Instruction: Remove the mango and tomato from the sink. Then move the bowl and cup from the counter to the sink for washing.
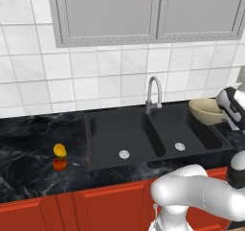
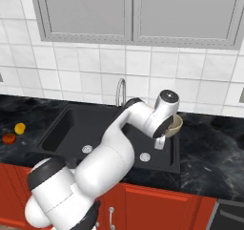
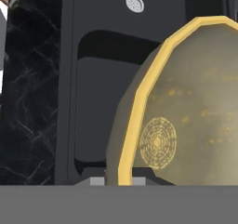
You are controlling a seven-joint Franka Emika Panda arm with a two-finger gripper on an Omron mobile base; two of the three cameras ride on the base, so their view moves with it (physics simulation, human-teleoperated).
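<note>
Two fruits, the yellow-orange mango [image 1: 59, 149] and red-orange tomato [image 1: 60, 164], are lying at lower left on the counter; the gripper [image 2: 160, 142] is pinching the tan-yellow bowl's [image 1: 206, 111] rim, carrying it over the black double-basin sink [image 1: 143, 148] at right. Next: lowering, then releasing.

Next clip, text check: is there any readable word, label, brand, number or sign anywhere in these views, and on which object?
None: no readable text in any view.
The bowl bears a round pale ornamental pattern inside, with no letters or digits.
The sink, faucet, cabinet doors, wall tiles, mango and tomato are unmarked.
</note>
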